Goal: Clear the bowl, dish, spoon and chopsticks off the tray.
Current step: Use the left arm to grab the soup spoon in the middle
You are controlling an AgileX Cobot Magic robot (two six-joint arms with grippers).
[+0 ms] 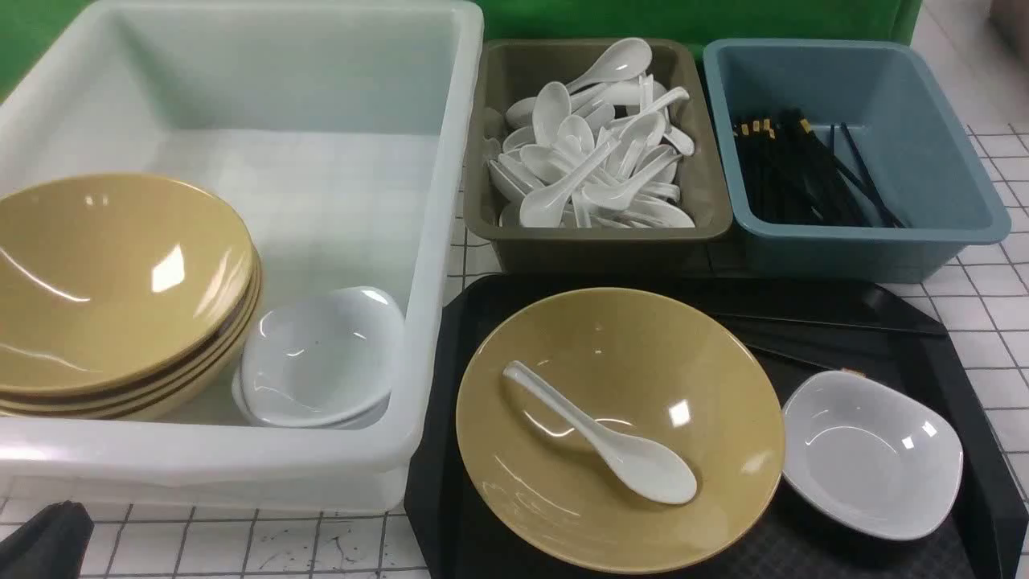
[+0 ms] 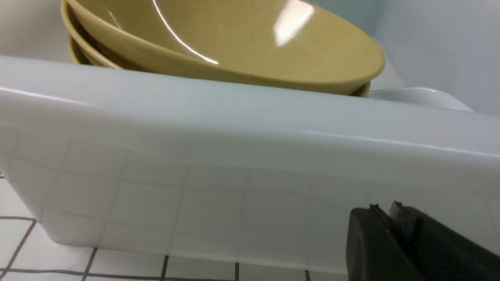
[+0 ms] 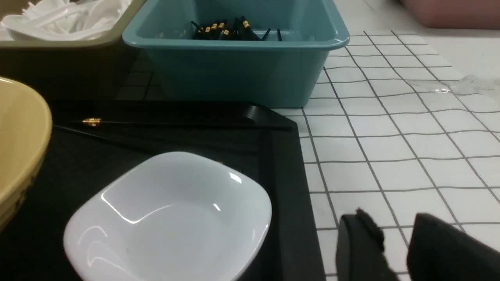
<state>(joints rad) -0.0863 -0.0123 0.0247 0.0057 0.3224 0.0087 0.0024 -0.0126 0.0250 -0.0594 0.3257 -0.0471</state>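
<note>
Your left tool [image 2: 384,208] sits pinched shut beside the translucent white tub [image 2: 234,128], your right tool [image 3: 390,226] half-open and empty just right of the black plastic tray [image 1: 430,498], which carries the glossy mustard-yellow bowl [image 1: 643,354] cradling the white soup spoon [image 1: 611,442], the white rounded-square dish [image 1: 872,454] on its right, and the black chopsticks [image 3: 175,124] at the far side.

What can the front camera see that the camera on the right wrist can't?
Only the front view shows the spoon lying in the bowl, and the white tub holding stacked yellow bowls. Only the right wrist view shows the right gripper, jaws apart with nothing between, over the tiled table beside the tray. Both show the dish, chopsticks and blue tub.
</note>
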